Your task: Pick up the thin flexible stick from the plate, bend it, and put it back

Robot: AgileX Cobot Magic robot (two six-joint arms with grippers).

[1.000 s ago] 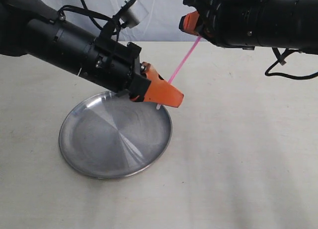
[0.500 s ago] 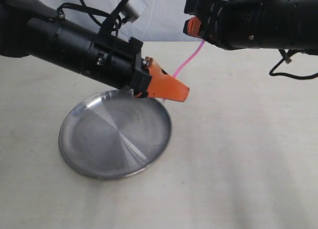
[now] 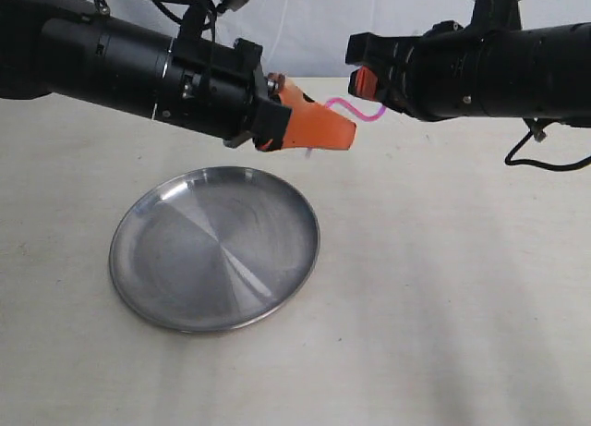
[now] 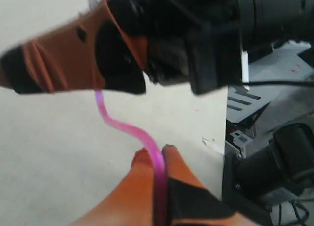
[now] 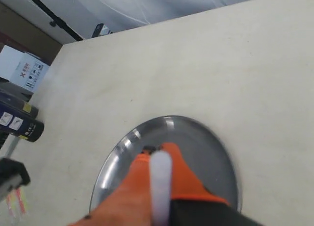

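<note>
The thin flexible stick (image 3: 356,111) is a pink rod that hangs in a wavy S-curve between my two grippers, above the table behind the plate. My left gripper (image 3: 345,135) is shut on one end, and the pink rod (image 4: 122,125) runs out from between its orange fingertips (image 4: 145,157). My right gripper (image 3: 363,82) is shut on the other end. In the right wrist view the stick (image 5: 161,187) is a blurred whitish strip between the orange fingers. The plate (image 3: 214,250), a round shiny steel dish, lies on the table with nothing on it, and it shows beyond my right gripper (image 5: 159,150).
The table is covered by a cream cloth (image 3: 443,287). A white carton (image 5: 19,71) and dark cans (image 5: 24,129) stand off one table edge. Grey machine parts (image 4: 255,113) stand past another edge. A black cable (image 3: 545,139) loops under the right arm.
The left gripper has risen and levelled out, away from the plate's rim. The right gripper has come lower and closer. The stick between them has gone from straight to a wavy bend.
</note>
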